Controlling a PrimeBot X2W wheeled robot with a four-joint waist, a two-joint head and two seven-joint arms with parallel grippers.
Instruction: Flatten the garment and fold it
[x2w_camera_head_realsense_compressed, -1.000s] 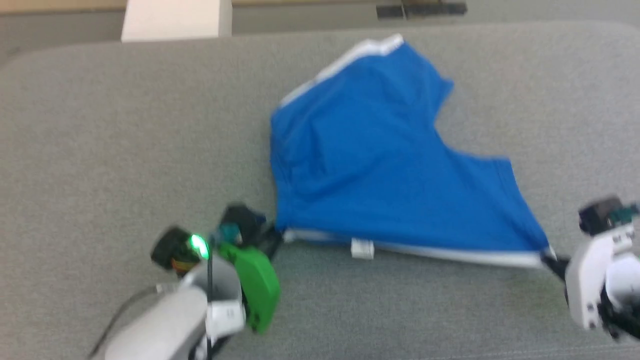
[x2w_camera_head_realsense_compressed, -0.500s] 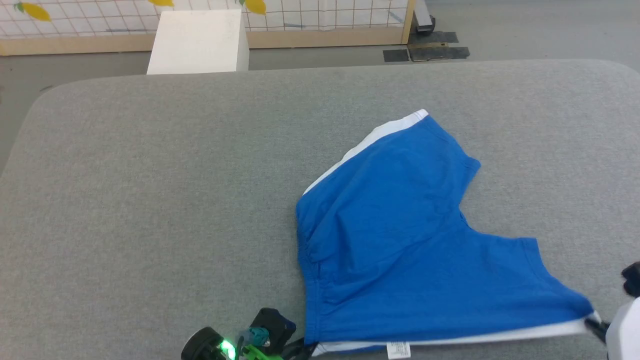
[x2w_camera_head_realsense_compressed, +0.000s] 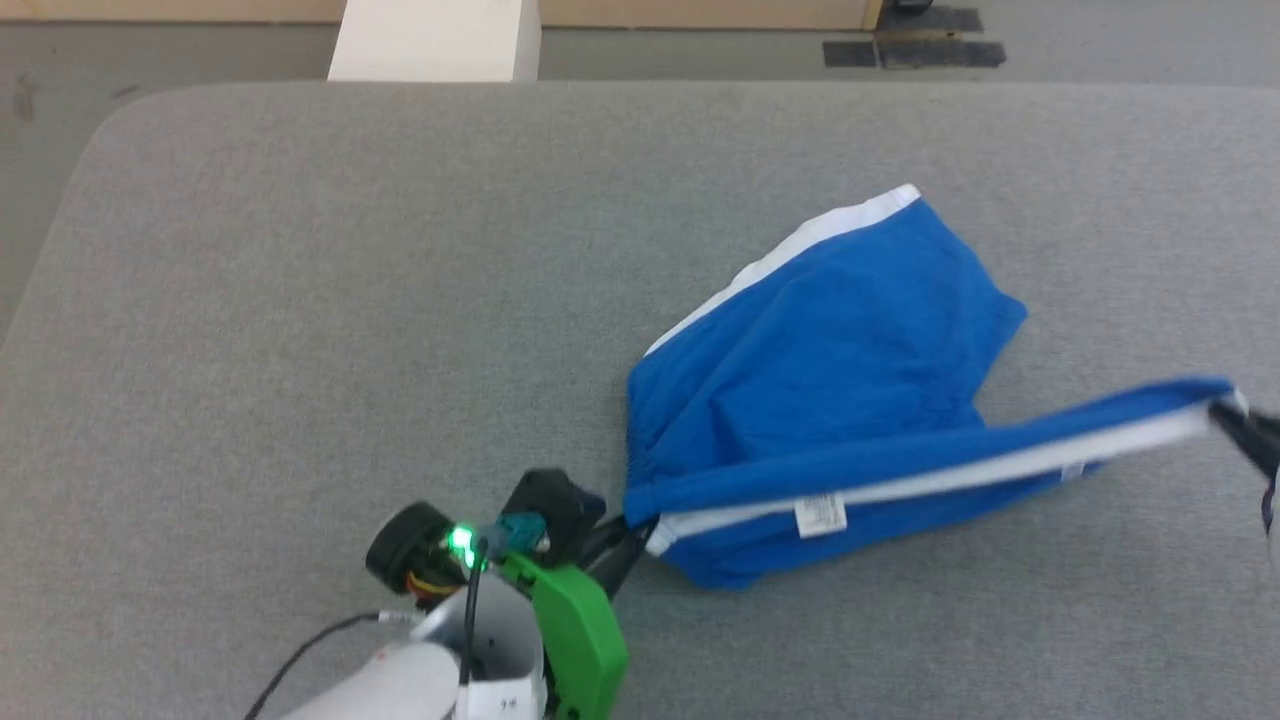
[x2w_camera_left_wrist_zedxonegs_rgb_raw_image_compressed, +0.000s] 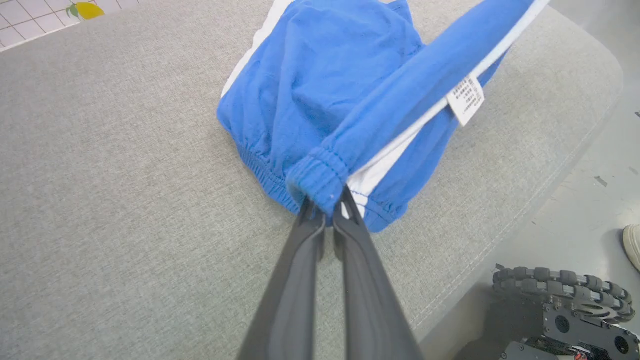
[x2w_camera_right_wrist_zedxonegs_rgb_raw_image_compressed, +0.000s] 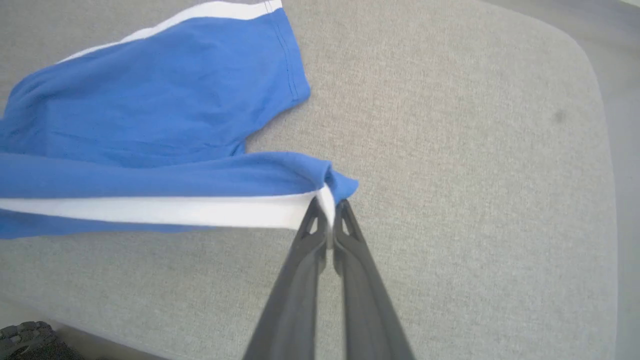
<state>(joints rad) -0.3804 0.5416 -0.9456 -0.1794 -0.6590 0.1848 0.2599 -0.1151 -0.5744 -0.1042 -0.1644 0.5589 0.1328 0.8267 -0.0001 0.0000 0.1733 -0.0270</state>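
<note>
Left gripper (x2w_camera_left_wrist_zedxonegs_rgb_raw_image_compressed: 327, 212) and right gripper (x2w_camera_right_wrist_zedxonegs_rgb_raw_image_compressed: 327, 215) were each pinched shut on one end of the blue shorts' (x2w_camera_head_realsense_compressed: 830, 360) white-striped side edge. They stretched it taut above the rest of the fabric, which lay bunched on the grey padded table (x2w_camera_head_realsense_compressed: 300, 300). Pulling wider could probably slip the fabric from either narrow pinch. Both arms reached in well above the table, fingers angled inward.

print on the white tag (x2w_camera_left_wrist_zedxonegs_rgb_raw_image_compressed: 465, 99) is too small to read.
</note>
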